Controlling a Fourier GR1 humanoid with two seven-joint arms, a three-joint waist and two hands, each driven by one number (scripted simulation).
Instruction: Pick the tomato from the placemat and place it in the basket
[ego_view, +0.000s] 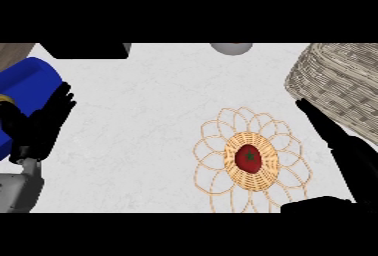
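The small red tomato (249, 158) is seen on the round woven placemat (251, 161). The black right hand (336, 142) is held open beside it, near the big woven basket (339, 82).

Pale, faintly marbled counter top (148, 125) under even, soft light

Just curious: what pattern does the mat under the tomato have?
The placemat is a tan woven disc ringed by open wire petal loops, seen in the head view.

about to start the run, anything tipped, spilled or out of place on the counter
Nothing stands out. The tomato sits centred on the placemat, the basket is at the upper right, and nothing is spilled.
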